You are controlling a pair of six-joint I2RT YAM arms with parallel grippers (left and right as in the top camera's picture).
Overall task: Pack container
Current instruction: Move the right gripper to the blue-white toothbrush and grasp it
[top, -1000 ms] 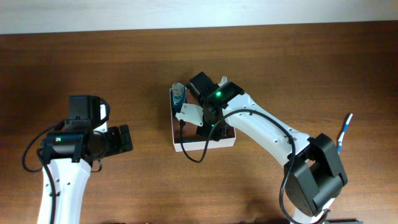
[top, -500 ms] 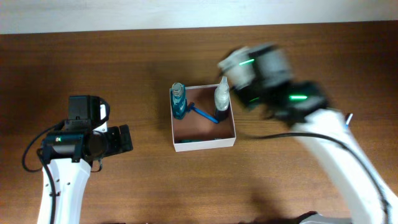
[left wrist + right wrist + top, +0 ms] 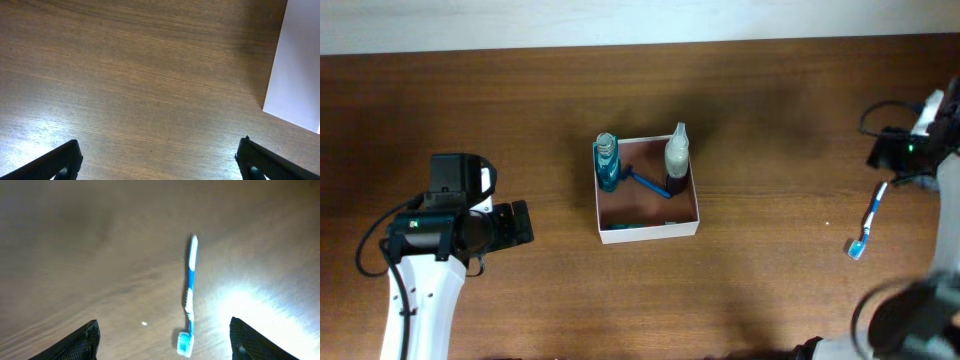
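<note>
Hovering over the blue toothbrush [image 3: 190,287], the right gripper [image 3: 162,347] stood wide open, empty; fetching it for the container [image 3: 648,233] seemed next, needing a descent.

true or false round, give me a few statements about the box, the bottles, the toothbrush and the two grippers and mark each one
1. The toothbrush lies on the table, outside the container. True.
2. The right gripper is shut on the toothbrush. False: the right gripper is open and the toothbrush lies free on the wood.
3. Two bottles stand in the container, a teal bottle and a pale bottle. True.
4. The left gripper holds a bottle. False: the left gripper is open and empty above bare wood.
</note>
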